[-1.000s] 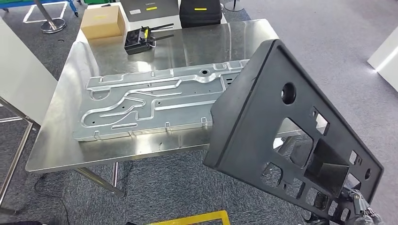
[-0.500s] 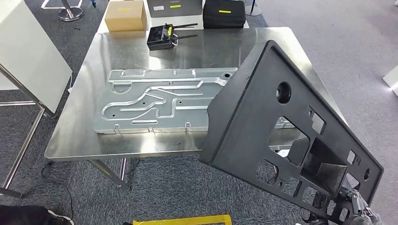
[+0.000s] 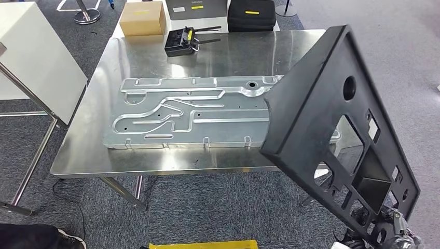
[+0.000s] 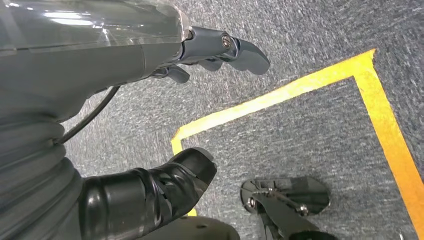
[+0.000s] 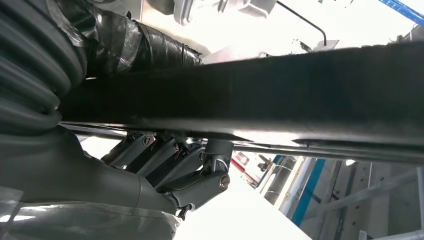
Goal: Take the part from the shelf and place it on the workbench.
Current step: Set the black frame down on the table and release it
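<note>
A large black plastic panel [image 3: 332, 129] with several cut-outs hangs tilted over the right front corner of the steel workbench [image 3: 155, 57]. My right hand [image 3: 397, 233] grips its lower corner at the picture's bottom right. In the right wrist view the panel's dark edge [image 5: 280, 95] runs across, with the thumb on one side of it and the fingers [image 5: 200, 160] curled against the other. My left hand [image 4: 200, 105] hangs over the carpet, fingers apart and holding nothing.
A long stamped metal sheet [image 3: 192, 111] lies across the workbench. At its far edge are a black charger-like device [image 3: 181, 44], a cardboard box [image 3: 142, 18] and a black case [image 3: 251, 13]. A white panel on a metal frame [image 3: 36, 67] stands left. Yellow floor tape [image 3: 202, 244] lies below.
The black panel has swung up and to the right, uncovering more of the metal sheet. The view shifted slightly between frames, mostly before half a second ago.
</note>
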Controlling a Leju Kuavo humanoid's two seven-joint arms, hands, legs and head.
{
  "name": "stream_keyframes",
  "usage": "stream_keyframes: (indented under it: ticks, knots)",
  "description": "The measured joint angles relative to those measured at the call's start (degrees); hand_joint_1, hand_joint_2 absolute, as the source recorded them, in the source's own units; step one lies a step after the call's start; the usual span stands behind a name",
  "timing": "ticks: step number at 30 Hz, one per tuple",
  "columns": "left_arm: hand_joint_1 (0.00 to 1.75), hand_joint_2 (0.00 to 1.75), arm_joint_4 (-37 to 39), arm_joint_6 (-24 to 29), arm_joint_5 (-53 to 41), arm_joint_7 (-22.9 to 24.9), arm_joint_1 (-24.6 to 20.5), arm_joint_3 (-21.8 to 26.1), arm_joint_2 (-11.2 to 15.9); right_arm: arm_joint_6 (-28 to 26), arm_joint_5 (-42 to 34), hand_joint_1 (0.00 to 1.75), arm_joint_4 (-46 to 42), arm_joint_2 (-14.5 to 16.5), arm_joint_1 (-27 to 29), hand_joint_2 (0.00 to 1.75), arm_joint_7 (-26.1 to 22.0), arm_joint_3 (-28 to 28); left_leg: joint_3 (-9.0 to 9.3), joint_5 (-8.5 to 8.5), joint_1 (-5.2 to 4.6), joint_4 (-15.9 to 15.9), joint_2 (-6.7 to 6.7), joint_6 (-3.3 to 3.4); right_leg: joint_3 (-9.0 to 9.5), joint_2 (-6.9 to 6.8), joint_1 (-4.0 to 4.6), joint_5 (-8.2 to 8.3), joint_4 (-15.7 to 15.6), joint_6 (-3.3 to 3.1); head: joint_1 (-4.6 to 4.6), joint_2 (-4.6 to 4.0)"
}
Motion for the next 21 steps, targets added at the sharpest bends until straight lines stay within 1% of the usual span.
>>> stream_keyframes:
  ticks: [3, 8, 16, 21]
  knots:
    - [0.0, 1.75, 0.0, 0.0, -0.1, 0.0, 0.0, 0.0, 0.0, 0.0, 0.0, 1.75, 0.0, 0.0, -0.1, 1.75, -0.2, 0.0, 0.1, 0.07, 0.0, -0.2, 0.0, -0.13, 0.03, -0.01, 0.01, -0.05, 0.0, -0.12, 0.0, 0.0]
    - [0.0, 1.75, 0.0, 0.0, -0.2, -0.1, 0.0, 0.0, 0.0, 0.0, 0.4, 1.75, 0.0, 0.0, -0.1, 1.75, -0.2, 0.0, 0.11, 0.12, 0.01, -0.3, 0.0, -0.59, 0.03, -0.02, 0.03, -0.07, 0.1, -0.15, 0.0, 0.0]
    - [0.0, 1.75, 0.0, 0.0, -0.3, -0.1, 0.0, 0.0, 0.0, 0.0, 0.7, 1.75, 0.0, 0.0, -0.5, 1.75, -0.5, 0.0, 0.09, 0.13, -0.06, -0.3, 0.0, -0.65, 0.08, -0.02, -0.09, -0.04, 0.1, -0.11, 0.01, 0.0]
    - [0.0, 1.75, 0.0, -0.2, -0.6, -0.2, 0.0, 0.0, 0.0, 0.0, 2.6, 1.75, 0.0, 0.0, -1.3, 1.75, -0.7, 0.1, 0.08, 0.12, -0.09, -0.2, 0.0, -0.64, 0.09, -0.02, -0.11, 0.0, 0.0, -0.04, 0.0, 0.0]
